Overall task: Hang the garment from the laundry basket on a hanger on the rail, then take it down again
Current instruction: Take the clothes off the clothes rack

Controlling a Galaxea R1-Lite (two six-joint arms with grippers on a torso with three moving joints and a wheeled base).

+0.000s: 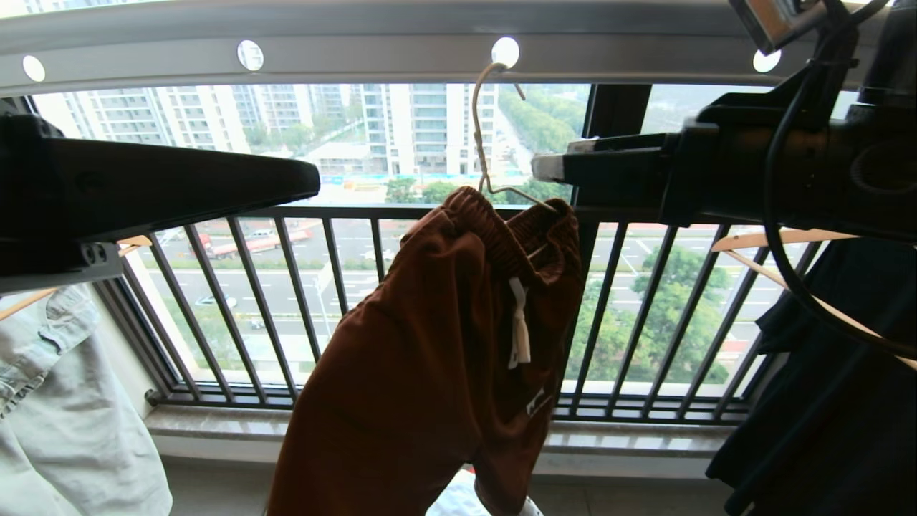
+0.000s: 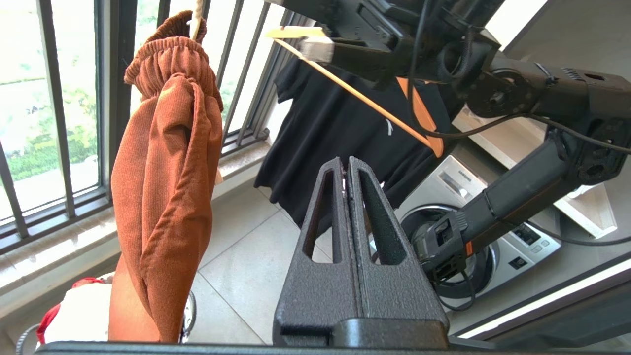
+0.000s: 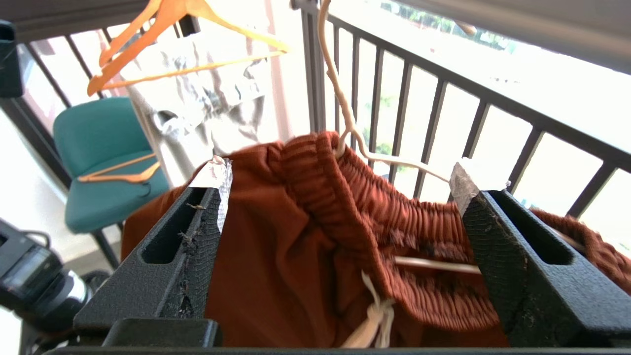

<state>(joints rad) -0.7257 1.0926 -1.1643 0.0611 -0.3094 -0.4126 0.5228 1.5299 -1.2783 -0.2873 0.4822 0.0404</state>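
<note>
Two claws sit closest to the head camera, one at each side. The left claw [image 2: 348,170] has its fingers pressed together on nothing, held off to the left of the garment [image 1: 444,344] and apart from it. The right claw [image 3: 340,182] stands with its fingers spread wide, one finger [image 3: 197,231] on either side of the ribbed waistband, and grips nothing; in the head view its tip reaches in from the right to just beside the top of the shorts. Past the claws, the rust-brown garment hangs on the cream-white hanger [image 1: 481,143], its waistband bunched over the wire, the white drawstring [image 1: 519,326] dangling down the front and a small white logo lower on the leg. The hanger's long hook sits in one of the round holes of the grey rail [image 1: 372,54] overhead. Below the shorts, on the tiled floor, part of the laundry basket [image 2: 190,310] shows with its thin dark rim. To the left hangs a pale green denim garment [image 1: 64,416], to the right a black garment [image 1: 824,401] on a wooden hanger [image 1: 781,240]. Beyond all of this runs the black balcony railing [image 1: 286,287], with a road, trees and tower blocks far behind.
</note>
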